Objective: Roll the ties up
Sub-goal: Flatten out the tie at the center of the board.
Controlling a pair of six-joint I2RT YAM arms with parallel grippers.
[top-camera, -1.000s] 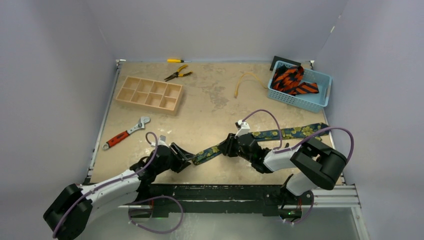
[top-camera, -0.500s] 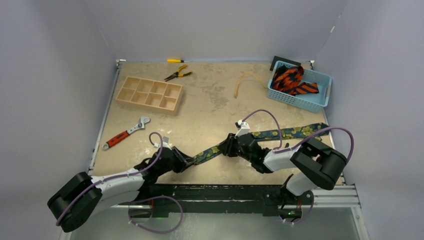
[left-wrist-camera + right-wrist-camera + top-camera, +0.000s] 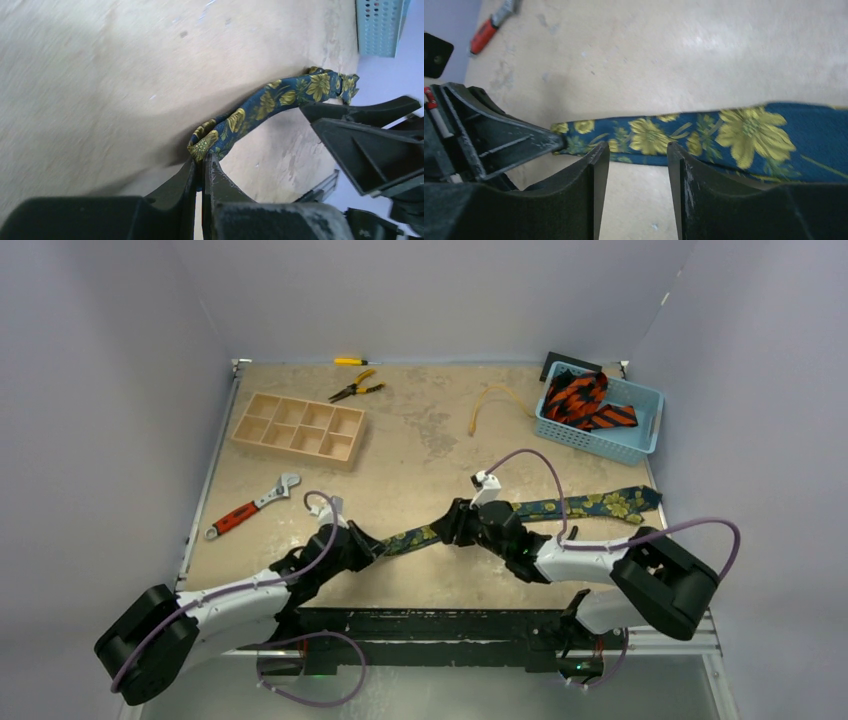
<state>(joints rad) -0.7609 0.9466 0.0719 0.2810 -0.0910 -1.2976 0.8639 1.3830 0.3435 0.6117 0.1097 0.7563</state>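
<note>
The left gripper [image 3: 378, 545] is clamping the narrow tip of the navy flowered tie [image 3: 600, 506], which is lying stretched rightward on the table [image 3: 420, 430]. Rolling well is probably going to mean turning that tip over itself evenly while the right gripper [image 3: 450, 532], jaws apart over the band just beside it, is steadying the cloth. The left wrist view is showing the tip bunched between closed fingers [image 3: 175, 190], while only the top view is taking in the orange-striped ties [image 3: 580, 400] sitting in the blue basket [image 3: 610, 447].
</note>
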